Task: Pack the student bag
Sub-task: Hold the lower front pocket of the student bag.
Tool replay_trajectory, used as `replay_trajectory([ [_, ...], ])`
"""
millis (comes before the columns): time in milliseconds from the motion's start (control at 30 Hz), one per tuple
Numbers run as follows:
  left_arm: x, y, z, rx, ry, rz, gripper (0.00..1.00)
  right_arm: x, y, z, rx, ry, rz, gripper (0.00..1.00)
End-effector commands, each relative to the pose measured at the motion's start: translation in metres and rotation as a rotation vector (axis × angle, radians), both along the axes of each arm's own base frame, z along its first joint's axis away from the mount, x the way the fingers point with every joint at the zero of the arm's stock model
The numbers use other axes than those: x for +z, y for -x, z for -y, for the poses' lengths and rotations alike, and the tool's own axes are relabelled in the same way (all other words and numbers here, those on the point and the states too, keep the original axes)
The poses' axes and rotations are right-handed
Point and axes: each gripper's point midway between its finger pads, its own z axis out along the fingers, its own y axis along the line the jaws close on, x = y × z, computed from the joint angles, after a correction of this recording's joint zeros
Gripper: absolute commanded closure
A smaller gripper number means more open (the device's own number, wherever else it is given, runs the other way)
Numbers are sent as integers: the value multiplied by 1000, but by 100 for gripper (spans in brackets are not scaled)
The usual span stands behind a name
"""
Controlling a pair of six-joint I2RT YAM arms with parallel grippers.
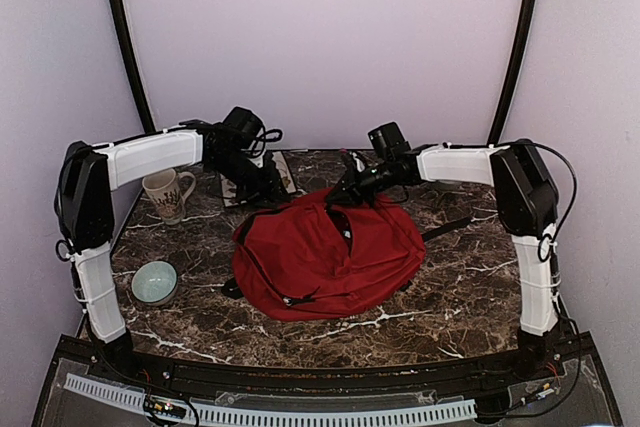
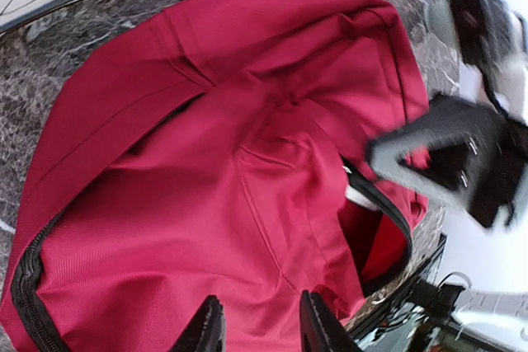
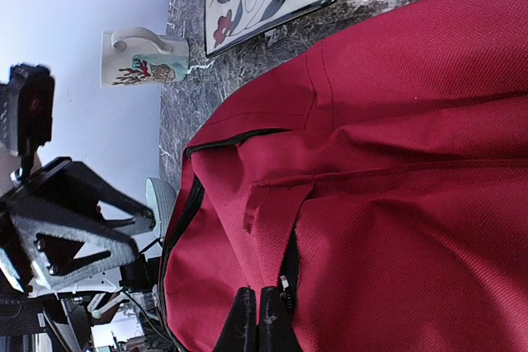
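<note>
Bag (image 1: 330, 257) lies mid-worktop (image 1: 450, 297): soft, floppy, light. Grab seams or zip edge. Right gripper (image 3: 257, 319) pinched closed at zip. Left gripper (image 2: 260, 327) part-open, holding nothing.

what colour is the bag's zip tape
Black, against the dark-red bag; the zip shows best in the left wrist view.

The student bag (image 1: 325, 257) is dark red with black zips. The table (image 1: 460, 287) is brown marble veined white. A cream mug (image 1: 167, 194) bears a reddish motif; the bowl (image 1: 155, 281) is pale green.
</note>
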Motion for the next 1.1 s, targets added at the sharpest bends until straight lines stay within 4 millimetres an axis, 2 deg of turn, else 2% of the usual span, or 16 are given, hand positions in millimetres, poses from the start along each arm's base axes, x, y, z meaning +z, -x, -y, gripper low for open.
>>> replay_trajectory([
  [0,-10,-3,-10,133,-44,-160,62,9,19,2,26,50,55,100],
  [167,-17,-14,-3,224,-11,-217,47,2,33,0,51,74,51,100],
  [333,-21,-21,9,310,67,-293,38,0,39,2,61,98,57,100],
  [567,-19,-30,12,425,110,-338,37,-6,42,11,49,141,65,100],
  [800,-29,-33,21,469,117,-396,40,-6,47,13,62,138,71,100],
  [1067,-22,-36,54,418,162,-385,46,1,48,12,80,123,88,100],
])
